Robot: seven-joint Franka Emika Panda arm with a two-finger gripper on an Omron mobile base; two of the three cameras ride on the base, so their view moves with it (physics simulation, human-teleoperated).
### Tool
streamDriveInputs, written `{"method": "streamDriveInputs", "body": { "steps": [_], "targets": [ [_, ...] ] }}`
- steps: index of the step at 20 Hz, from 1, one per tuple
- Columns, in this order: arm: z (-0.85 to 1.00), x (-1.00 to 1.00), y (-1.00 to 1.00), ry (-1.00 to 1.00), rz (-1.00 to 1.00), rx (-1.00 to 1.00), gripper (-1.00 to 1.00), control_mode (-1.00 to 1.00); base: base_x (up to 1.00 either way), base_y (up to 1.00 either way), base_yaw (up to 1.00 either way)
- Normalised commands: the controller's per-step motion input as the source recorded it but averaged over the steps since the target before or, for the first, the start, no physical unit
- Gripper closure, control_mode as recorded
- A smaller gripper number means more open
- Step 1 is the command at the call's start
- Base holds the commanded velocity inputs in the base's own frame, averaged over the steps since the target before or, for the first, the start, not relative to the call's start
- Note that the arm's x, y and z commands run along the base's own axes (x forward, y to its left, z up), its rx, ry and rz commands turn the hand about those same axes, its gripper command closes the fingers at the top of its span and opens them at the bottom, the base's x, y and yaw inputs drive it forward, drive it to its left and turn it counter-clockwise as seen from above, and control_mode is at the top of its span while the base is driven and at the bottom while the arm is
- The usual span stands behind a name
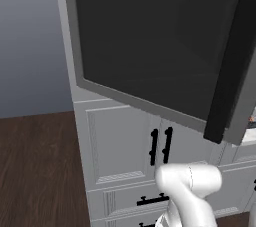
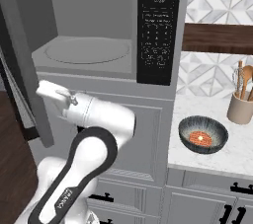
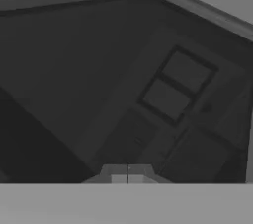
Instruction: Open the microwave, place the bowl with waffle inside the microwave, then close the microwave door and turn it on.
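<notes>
The microwave (image 2: 99,20) stands open, showing a grey cavity with a round turntable (image 2: 89,50) and a black control strip (image 2: 158,25). The microwave door (image 1: 150,46) is swung out wide, its long black handle (image 1: 227,71) at the free edge. In the hand view my gripper (image 3: 127,173) is shut with nothing between its fingertips, pointing close at the door's dark tinted glass. The bowl (image 2: 202,135), dark and speckled with an orange-brown waffle (image 2: 200,138) in it, sits on the white counter (image 2: 184,112) to the right of the microwave, well away from my hand.
A beige holder with wooden utensils (image 2: 240,104) stands at the counter's back right. White panelled cabinets with short black handles (image 1: 120,141) fill the space below the microwave. A dark wooden shelf (image 2: 217,38) hangs above the counter. Wood floor (image 1: 35,171) lies to the left.
</notes>
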Motion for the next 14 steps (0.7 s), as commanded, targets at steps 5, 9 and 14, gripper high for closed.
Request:
{"method": "streamDriveInputs", "body": {
  "steps": [5,9,14],
  "targets": [
    [0.45,-1.0,1.0,-0.25,0.29,-0.09,1.0,-1.0,0.0,0.0,0.0],
    [0.22,-1.0,1.0,-0.21,0.22,-0.25,1.0,-1.0,0.0,0.0,0.0],
    [0.02,-0.37,1.0,-0.04,0.07,-0.21,1.0,-1.0,0.0,0.0,0.0]
  ]
}}
